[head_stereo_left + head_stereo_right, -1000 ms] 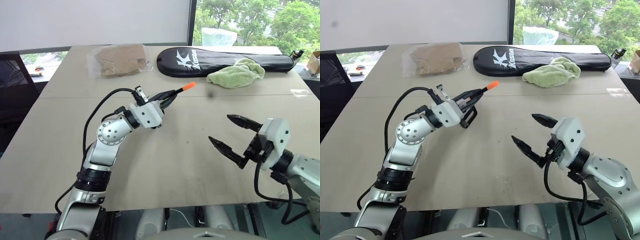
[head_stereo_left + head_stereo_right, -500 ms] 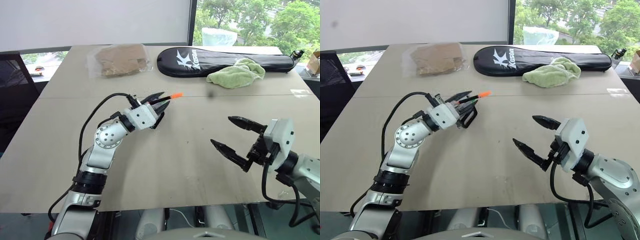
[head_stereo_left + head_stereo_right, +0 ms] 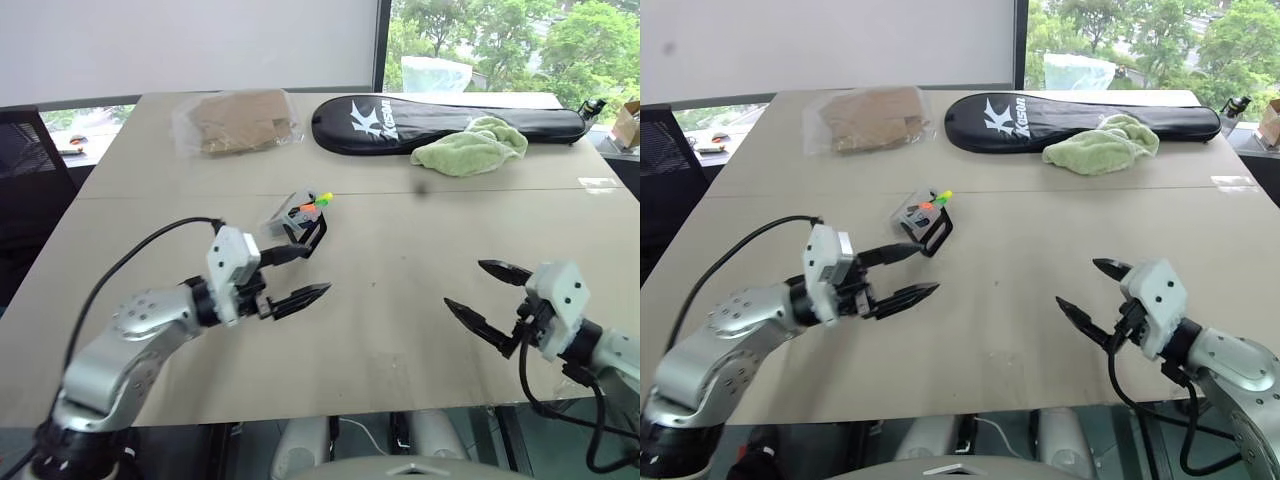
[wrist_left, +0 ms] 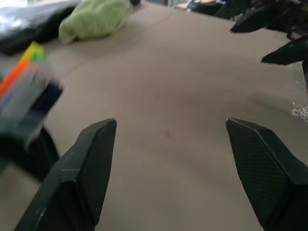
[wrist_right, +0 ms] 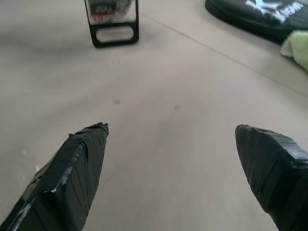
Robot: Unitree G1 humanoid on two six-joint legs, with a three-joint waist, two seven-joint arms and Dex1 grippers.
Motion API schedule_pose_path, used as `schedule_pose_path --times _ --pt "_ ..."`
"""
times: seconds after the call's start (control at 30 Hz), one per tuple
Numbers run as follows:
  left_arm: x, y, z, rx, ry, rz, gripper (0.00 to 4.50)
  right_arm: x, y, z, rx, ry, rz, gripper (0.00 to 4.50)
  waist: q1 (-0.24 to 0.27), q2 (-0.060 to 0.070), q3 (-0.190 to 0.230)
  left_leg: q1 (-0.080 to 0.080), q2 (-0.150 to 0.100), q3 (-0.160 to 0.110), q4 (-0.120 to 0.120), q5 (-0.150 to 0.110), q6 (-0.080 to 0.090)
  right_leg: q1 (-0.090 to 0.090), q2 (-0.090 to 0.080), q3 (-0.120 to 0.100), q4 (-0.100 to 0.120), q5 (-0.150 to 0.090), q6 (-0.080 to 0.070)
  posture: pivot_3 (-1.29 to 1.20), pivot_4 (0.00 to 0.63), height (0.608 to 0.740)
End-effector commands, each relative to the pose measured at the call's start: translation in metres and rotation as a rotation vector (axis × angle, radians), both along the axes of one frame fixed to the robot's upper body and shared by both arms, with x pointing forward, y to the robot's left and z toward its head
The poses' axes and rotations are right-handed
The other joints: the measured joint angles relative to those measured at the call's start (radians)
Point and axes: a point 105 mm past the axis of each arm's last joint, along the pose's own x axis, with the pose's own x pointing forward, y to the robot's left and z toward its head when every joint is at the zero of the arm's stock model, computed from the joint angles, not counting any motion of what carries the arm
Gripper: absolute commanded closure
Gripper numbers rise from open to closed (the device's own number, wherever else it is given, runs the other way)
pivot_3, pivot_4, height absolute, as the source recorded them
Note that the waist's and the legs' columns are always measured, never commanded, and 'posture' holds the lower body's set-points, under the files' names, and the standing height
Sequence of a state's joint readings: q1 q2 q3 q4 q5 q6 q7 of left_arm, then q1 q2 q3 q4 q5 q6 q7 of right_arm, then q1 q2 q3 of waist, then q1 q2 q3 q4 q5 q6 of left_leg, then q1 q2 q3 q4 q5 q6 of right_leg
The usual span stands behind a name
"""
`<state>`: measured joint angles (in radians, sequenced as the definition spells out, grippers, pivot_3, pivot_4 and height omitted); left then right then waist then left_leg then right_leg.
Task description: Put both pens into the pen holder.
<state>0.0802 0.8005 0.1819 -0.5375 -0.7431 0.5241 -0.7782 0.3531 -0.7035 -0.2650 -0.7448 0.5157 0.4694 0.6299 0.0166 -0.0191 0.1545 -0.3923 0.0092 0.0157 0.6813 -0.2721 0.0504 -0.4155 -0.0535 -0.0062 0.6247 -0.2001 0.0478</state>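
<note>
Beige desk [image 3: 400, 290]: both pincers spread, empty, near pen holder [image 3: 298, 217]. Check pens seated; retreat clear of holder.

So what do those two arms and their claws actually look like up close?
Both arms are built of rounded silver-grey metal segments with black rings at the joints, and a loose black cable loops along each. Each wrist carries a white boxy housing. The left gripper and right gripper each have two black pointed fingers, like a beak, the left's with a finely textured inner face, the right's wrapped in wrinkled black tape.
</note>
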Motion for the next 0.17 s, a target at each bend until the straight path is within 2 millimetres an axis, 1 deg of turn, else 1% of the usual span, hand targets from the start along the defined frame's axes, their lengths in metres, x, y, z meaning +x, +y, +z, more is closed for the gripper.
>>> schedule_pose_path --times 0.03,0.17 --pt "-0.008 0.011 0.004 0.001 0.001 0.062 0.79 -0.005 -0.021 0.007 -0.040 -0.046 -0.029 0.00 0.000 0.000 0.000 0.000 0.000 0.000 0.000 0.000 0.000 0.000 0.000 0.000 0.000 0.000 0.000 0.00 0.150 0.740" --pt "-0.021 0.011 -0.007 0.024 0.021 0.072 0.79 -0.002 -0.039 0.005 -0.043 -0.044 -0.072 0.00 -0.003 0.000 0.000 0.000 0.000 0.002 0.000 0.000 0.000 0.000 -0.001 0.001 -0.001 0.000 0.000 0.00 0.150 0.740"
